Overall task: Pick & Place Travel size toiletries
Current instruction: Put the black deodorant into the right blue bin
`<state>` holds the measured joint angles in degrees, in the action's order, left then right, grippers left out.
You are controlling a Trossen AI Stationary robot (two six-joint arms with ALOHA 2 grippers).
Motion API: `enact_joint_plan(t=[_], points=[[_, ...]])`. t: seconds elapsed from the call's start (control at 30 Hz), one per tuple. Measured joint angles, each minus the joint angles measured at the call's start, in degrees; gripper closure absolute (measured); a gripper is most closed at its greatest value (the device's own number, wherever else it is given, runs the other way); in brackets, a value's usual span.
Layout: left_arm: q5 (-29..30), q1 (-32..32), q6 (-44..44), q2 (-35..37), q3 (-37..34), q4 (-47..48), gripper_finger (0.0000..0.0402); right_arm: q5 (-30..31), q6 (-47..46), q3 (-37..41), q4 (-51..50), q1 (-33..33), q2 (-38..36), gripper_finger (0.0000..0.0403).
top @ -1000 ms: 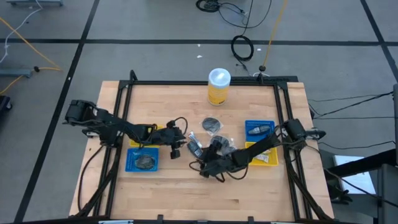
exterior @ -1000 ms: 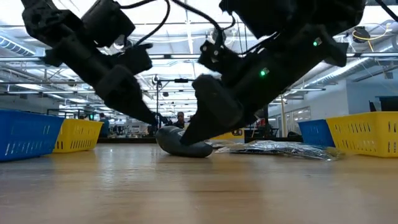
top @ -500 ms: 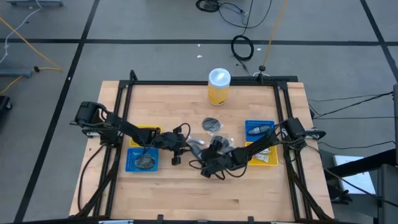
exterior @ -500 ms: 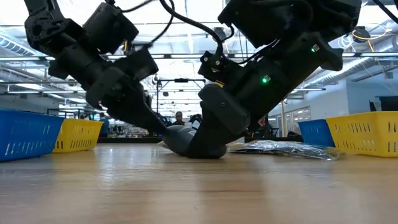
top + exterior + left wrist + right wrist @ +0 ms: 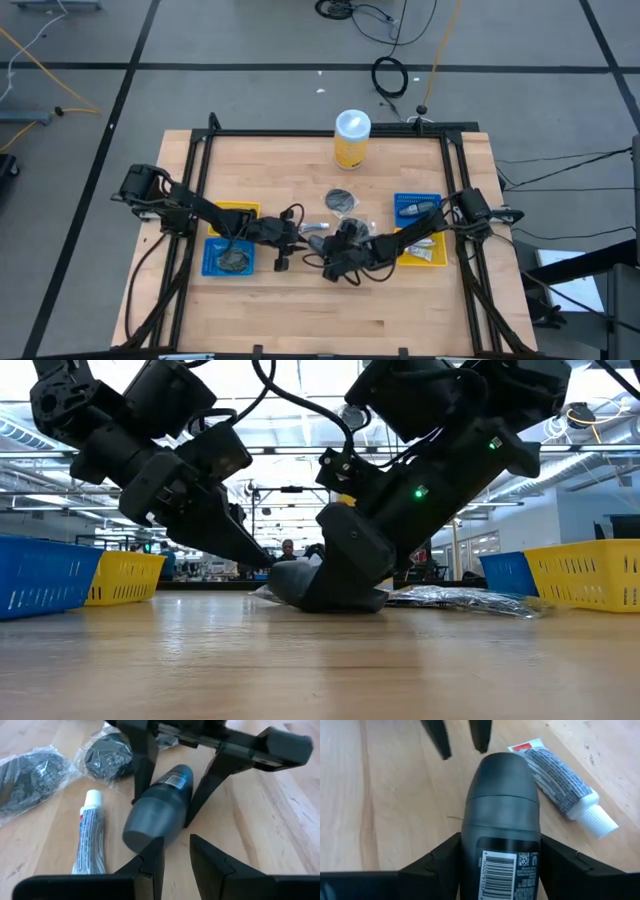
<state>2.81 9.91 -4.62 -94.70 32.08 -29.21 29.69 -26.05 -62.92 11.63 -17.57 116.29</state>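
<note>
A dark-grey roll-on bottle (image 5: pixel 501 805) lies on its side on the wood, also seen in the left wrist view (image 5: pixel 160 805). My right gripper (image 5: pixel 500 842) is half open around it. My left gripper (image 5: pixel 176 851) stands narrowly open just off the bottle's rounded cap end, coming from the table's left (image 5: pixel 298 238). A small white toothpaste tube (image 5: pixel 92 837) lies flat beside the bottle. Two dark discs in clear wrap (image 5: pixel 107 755) (image 5: pixel 25 775) rest on the table beyond it. My right gripper has the bottle's body (image 5: pixel 470 845) between its two fingers, one on each side, at the barcode end. The fingers lie along the bottle, slanting down from the table's right. The cap end (image 5: pixel 501 765) sticks out past the fingertips, and the bottle's side rests on the table. My left gripper has one fingertip (image 5: pixel 152 851) at the cap end; whether it touches I cannot tell.
A tall yellow canister with a white lid (image 5: pixel 352 138) stands near the far edge. Blue (image 5: pixel 228 258) and yellow (image 5: pixel 238 213) trays sit on the left, blue (image 5: pixel 417 205) and yellow (image 5: pixel 428 252) trays on the right. Bare wood lies along the near edge.
My left gripper has moved toward the table's right and lowered, closing in on the bottle's cap end. My right gripper has stayed at the bottle, shifting only slightly.
</note>
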Motion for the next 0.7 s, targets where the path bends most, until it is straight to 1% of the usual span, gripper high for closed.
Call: enact_joint_plan(t=[0.1, 0.17, 0.3, 0.5, 0.6, 0.7], points=[[0.1, 0.2, 0.0, 0.8, 0.0, 0.5, 0.0311, -0.3, 1.0, 0.0, -1.9, -0.9, -0.8, 0.0200], [0.2, 0.4, 0.5, 1.3, 0.0, -0.2, 0.0311, -2.9, 1.4, 0.0, -3.3, -1.6, -1.8, 0.0200], [0.3, 0.5, 0.9, 1.5, 0.0, -1.4, 0.0311, -6.0, 0.8, 0.1, -11.2, -3.4, -6.7, 0.0200], [0.7, 0.5, 0.9, 1.5, 0.0, -1.1, 0.0311, -5.5, -4.6, 0.1, -34.2, -6.3, -19.3, 0.0195], [0.7, 0.5, 0.9, 1.5, 0.0, -1.0, 0.0311, -4.3, -9.0, 0.0, -47.9, -6.8, -26.1, 0.0195], [0.7, 0.5, 0.9, 1.5, 0.0, -1.1, 0.0311, -4.2, -13.8, 0.0, -63.1, -5.9, -32.1, 0.0195]])
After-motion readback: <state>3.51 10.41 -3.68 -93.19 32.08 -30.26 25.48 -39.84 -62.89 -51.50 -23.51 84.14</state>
